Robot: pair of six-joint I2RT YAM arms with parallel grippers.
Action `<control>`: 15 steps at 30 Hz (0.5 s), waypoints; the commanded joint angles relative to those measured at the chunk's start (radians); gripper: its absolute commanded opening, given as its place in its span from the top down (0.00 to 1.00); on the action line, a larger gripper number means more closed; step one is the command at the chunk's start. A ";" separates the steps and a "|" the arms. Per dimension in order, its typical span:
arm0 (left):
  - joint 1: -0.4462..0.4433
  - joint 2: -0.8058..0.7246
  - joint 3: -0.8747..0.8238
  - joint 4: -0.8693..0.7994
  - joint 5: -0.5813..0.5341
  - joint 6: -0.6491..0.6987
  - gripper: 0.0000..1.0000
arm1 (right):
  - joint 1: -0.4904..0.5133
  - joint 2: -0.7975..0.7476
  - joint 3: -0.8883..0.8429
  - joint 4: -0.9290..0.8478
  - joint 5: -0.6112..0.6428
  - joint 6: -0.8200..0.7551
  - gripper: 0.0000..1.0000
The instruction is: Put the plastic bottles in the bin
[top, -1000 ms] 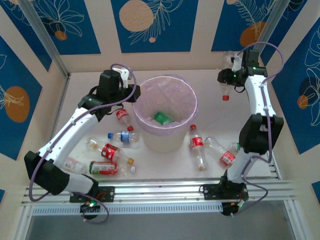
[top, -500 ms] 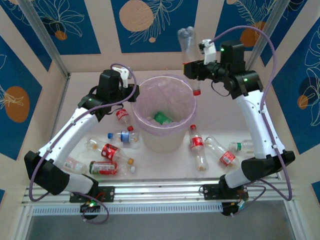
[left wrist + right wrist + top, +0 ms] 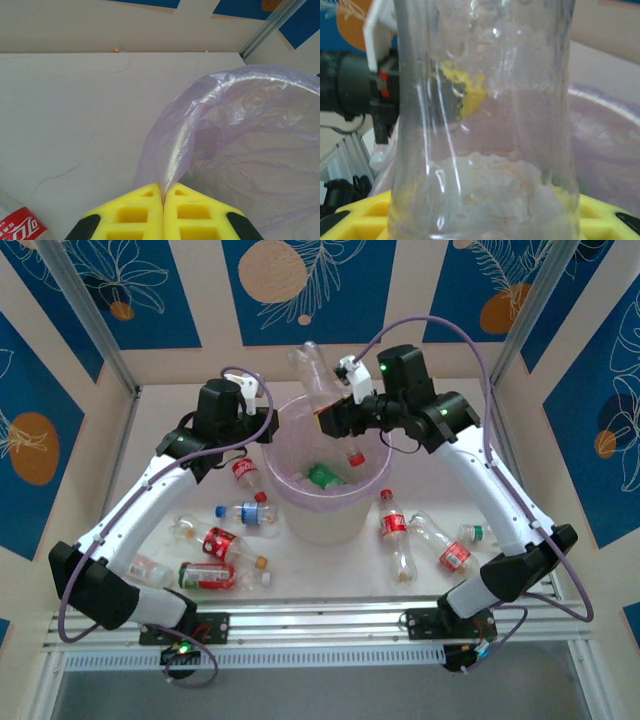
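Note:
The bin (image 3: 300,525), a white pail with a pinkish liner, stands mid-table. My left gripper (image 3: 268,430) is at its left rim, and its yellow fingers (image 3: 145,212) are shut on a fold of the liner (image 3: 172,150). Over the bin's opening, my right gripper (image 3: 332,420) is shut on a clear bottle (image 3: 312,365) that hangs red cap down. That bottle (image 3: 485,125) stands between the right gripper's (image 3: 485,222) yellow fingers (image 3: 355,220). A green-labelled bottle (image 3: 325,476) lies inside the bin. Several bottles lie left of it, one red-labelled (image 3: 243,475) and one blue-labelled (image 3: 245,512).
Three more bottles lie right of the bin: a red-labelled one (image 3: 393,530), another (image 3: 447,550) and a green-capped one (image 3: 478,533). A red-labelled bottle (image 3: 17,225) is beside my left fingers. Walls close in the table on three sides, with a metal rail (image 3: 320,625) along the front.
My right arm has swung left from the back right corner, carrying the clear bottle to above the bin. The left arm has stayed at the rim.

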 commanded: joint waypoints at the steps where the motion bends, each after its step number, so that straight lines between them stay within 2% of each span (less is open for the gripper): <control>1: -0.008 0.006 -0.004 0.020 0.008 -0.018 0.96 | 0.018 0.007 -0.055 -0.035 -0.003 -0.041 0.51; 6: -0.008 0.006 -0.003 0.021 0.008 -0.019 0.96 | 0.031 0.009 -0.120 -0.059 0.032 -0.076 0.51; 11: -0.009 0.008 -0.003 0.025 0.005 -0.023 0.96 | 0.054 0.030 -0.150 -0.097 0.143 -0.137 0.50; 15: -0.009 0.007 -0.003 0.023 0.000 -0.023 0.97 | 0.062 0.040 -0.186 -0.087 0.146 -0.155 0.50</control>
